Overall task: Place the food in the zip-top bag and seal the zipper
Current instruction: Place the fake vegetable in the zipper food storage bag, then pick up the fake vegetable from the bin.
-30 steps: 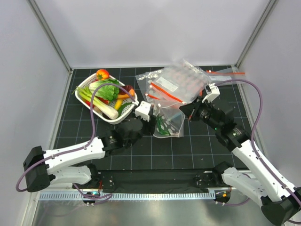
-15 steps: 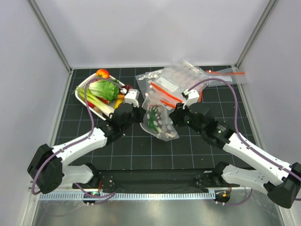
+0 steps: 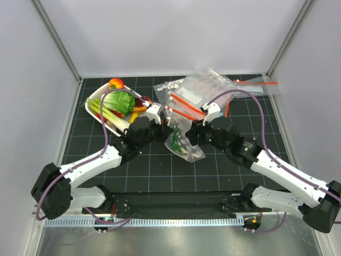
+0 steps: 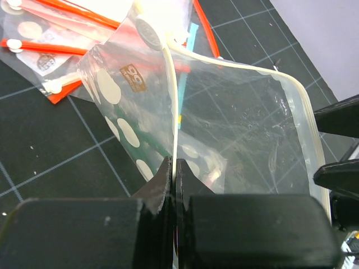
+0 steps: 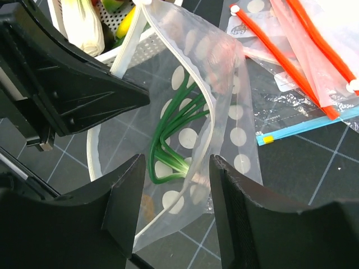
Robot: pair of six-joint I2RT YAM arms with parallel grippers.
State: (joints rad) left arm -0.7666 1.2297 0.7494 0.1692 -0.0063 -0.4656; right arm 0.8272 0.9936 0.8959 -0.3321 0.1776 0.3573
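From above, two arms reach inward, the left gripper (image 3: 166,130) and right gripper (image 3: 192,136) flanking one zip-top bag (image 3: 181,144). One lettuce head (image 3: 120,101) and one orange-red piece (image 3: 116,84) sit in the white basket (image 3: 95,96), left of the left gripper, outside the bag.

At the left wrist, the fingers are pinched tight on the bag's zipper (image 4: 171,95).

At the right wrist, the jaws stand apart, gripping nothing; the bag's rim runs between them, with green stalks (image 5: 174,129) inside.

Basket (image 3: 96,94) left of zip-top bag (image 3: 181,140), plain bags (image 3: 198,90) behind, perhaps touching
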